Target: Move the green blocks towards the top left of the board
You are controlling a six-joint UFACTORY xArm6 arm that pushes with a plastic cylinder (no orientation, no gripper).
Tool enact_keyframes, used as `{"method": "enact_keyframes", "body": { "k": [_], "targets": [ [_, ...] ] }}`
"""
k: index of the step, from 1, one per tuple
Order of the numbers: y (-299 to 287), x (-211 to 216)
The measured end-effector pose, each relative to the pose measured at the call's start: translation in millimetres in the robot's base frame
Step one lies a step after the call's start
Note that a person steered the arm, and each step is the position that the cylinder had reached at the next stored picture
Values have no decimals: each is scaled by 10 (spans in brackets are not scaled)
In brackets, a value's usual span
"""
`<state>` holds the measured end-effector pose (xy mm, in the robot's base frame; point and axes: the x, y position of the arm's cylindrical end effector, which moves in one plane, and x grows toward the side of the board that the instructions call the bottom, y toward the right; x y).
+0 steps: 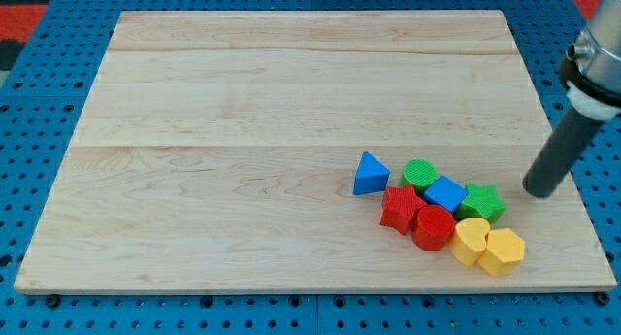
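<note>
A green round block (419, 172) and a green star block (482, 202) lie in a tight cluster at the view's lower right of the wooden board (243, 131). A blue cube (444, 193) sits between them. My tip (539, 191) rests on the board just to the right of the green star, a small gap apart from it. The dark rod rises from the tip toward the view's upper right.
The cluster also holds a blue triangle (369, 174) at its left, a red star (400, 209), a red round block (433, 227) and two yellow blocks (472, 240) (502, 251) near the board's bottom edge. A blue pegboard (39, 102) surrounds the board.
</note>
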<state>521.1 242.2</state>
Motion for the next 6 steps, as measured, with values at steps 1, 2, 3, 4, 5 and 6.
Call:
{"method": "enact_keyframes", "body": {
  "k": [1, 2, 3, 4, 5, 6],
  "targets": [
    [-221, 170],
    [-316, 180],
    [-496, 166],
    [-673, 160],
    [-729, 128],
    [-730, 116]
  ]
}}
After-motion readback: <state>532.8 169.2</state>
